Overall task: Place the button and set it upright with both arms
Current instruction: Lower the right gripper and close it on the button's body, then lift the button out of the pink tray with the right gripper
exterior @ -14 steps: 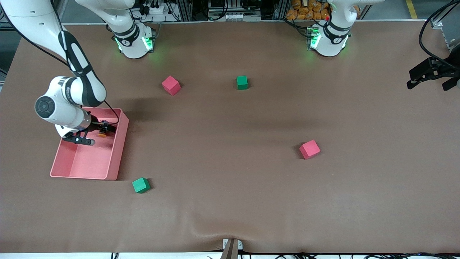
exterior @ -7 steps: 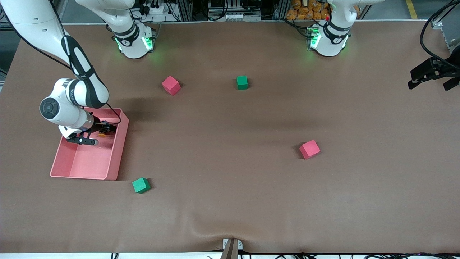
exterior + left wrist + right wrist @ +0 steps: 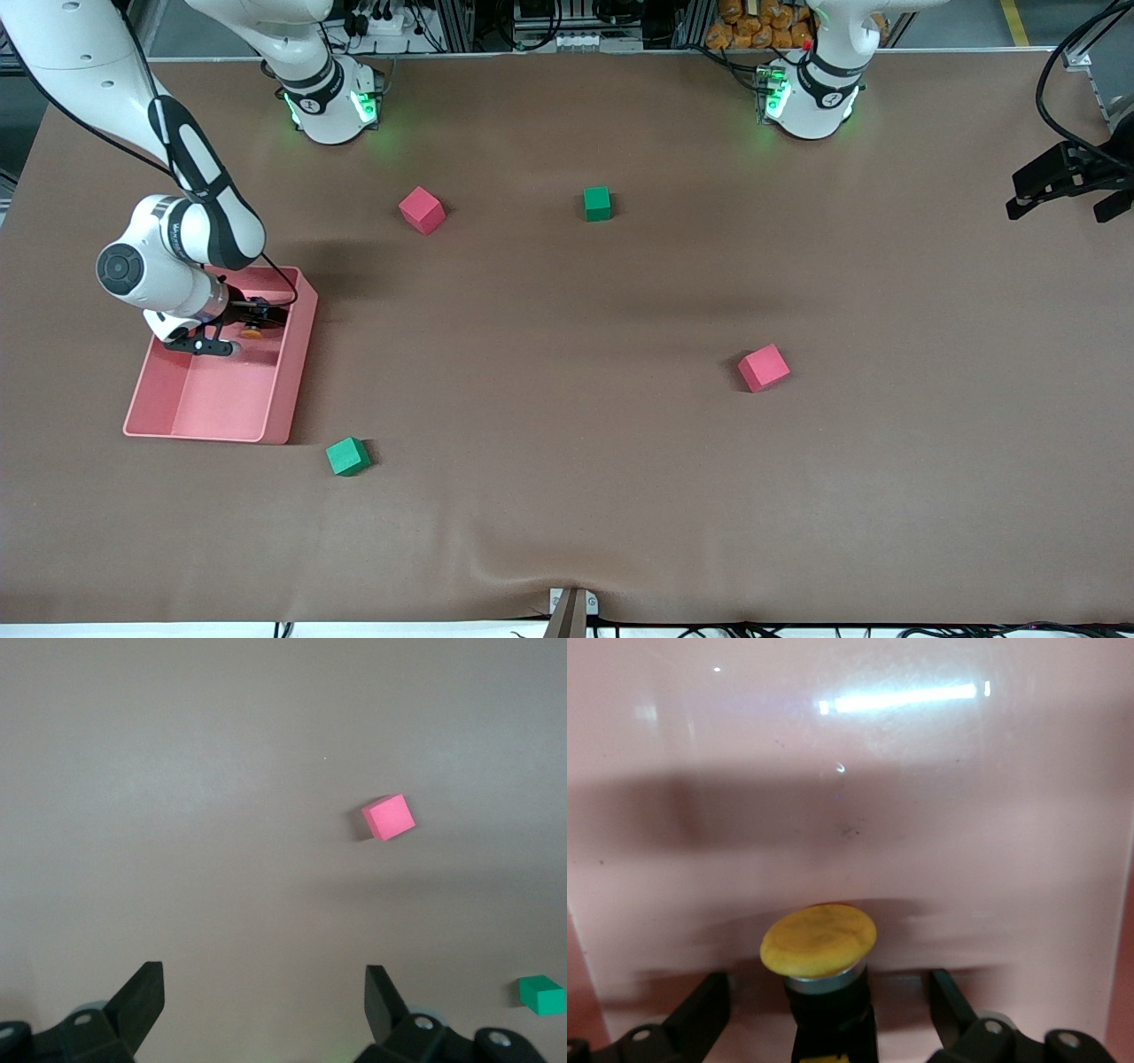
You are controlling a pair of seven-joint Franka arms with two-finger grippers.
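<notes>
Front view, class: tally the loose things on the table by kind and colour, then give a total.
Pink foam cubes: 2
Green foam cubes: 2
Pink plastic tray: 1
Orange-capped push-button: 1
Total: 6

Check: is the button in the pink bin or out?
In: the button sits inside the pink bin, between the right pincer's open fingers.

Brown table under soft overhead light

A brown mat (image 3: 567, 399) covers the table, rippled at its edge nearest the front camera, where a small metal bracket (image 3: 571, 607) sits. Above the mat's top edge stand aluminium frame rails (image 3: 461, 22), cables (image 3: 381, 18) and a heap of orange items (image 3: 753, 25); yellow floor tape (image 3: 1014, 22) shows nearby.
</notes>
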